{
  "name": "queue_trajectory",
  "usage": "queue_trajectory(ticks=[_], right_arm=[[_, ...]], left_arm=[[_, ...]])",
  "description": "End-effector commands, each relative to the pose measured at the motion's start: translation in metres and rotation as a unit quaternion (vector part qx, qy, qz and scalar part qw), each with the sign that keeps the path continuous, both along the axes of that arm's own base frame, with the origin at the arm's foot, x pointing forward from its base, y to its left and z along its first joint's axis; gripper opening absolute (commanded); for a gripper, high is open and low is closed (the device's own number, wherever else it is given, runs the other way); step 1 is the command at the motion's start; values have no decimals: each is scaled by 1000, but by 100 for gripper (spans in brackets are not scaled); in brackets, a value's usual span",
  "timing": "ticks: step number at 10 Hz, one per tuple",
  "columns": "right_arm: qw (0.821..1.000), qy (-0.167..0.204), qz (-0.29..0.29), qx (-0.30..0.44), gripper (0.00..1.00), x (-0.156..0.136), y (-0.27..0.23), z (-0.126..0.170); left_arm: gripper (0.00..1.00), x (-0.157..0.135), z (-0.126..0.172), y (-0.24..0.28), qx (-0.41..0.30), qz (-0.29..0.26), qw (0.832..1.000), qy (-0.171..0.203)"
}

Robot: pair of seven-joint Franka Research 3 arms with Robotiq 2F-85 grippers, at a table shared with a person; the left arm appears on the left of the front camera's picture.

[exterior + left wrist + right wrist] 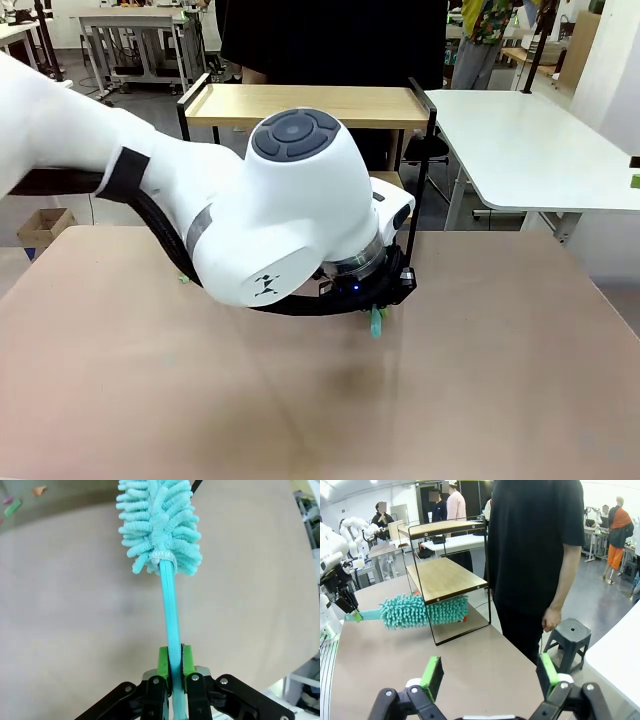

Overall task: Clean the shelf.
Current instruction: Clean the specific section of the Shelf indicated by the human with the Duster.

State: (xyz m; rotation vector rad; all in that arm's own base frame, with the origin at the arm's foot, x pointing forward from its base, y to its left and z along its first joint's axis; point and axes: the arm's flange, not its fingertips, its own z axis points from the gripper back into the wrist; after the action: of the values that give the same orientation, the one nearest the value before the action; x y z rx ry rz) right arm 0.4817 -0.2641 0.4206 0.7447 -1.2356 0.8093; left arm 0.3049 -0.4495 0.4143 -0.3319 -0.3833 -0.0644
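The shelf (445,577) stands at the table's far side, with two wooden boards in a black frame; its top board (300,105) rises behind my left arm. My left gripper (172,655) is shut on the thin handle of a teal fluffy duster (160,525). From the right wrist view, that left gripper (352,612) holds the duster (422,611) level, its head reaching under the lower board just above the tabletop. A bit of the teal handle (377,322) shows below my left wrist. My right gripper (490,675) is open and holds nothing, well back from the shelf.
A person in a black shirt (535,555) stands close behind the shelf, one hand hanging down. A grey stool (570,632) sits beside them. A white table (520,140) lies to the right, and a cardboard box (45,225) on the floor at left.
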Motion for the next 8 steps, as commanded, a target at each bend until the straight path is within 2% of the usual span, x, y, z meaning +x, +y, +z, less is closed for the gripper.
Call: queue_trajectory(ticks=[1, 4, 6, 8], right_arm=[[1000, -3, 0, 0, 100, 0, 1, 3], [1000, -3, 0, 0, 100, 0, 1, 3], [1000, -3, 0, 0, 100, 0, 1, 3], [1000, -3, 0, 0, 100, 0, 1, 3]], left_arm=[[13, 17, -22, -27, 1, 22, 1000, -19], [13, 32, -47, -41, 0, 29, 999, -33], [13, 39, -55, -48, -23, 28, 999, -28], [13, 47, -71, -51, -1, 39, 999, -16]])
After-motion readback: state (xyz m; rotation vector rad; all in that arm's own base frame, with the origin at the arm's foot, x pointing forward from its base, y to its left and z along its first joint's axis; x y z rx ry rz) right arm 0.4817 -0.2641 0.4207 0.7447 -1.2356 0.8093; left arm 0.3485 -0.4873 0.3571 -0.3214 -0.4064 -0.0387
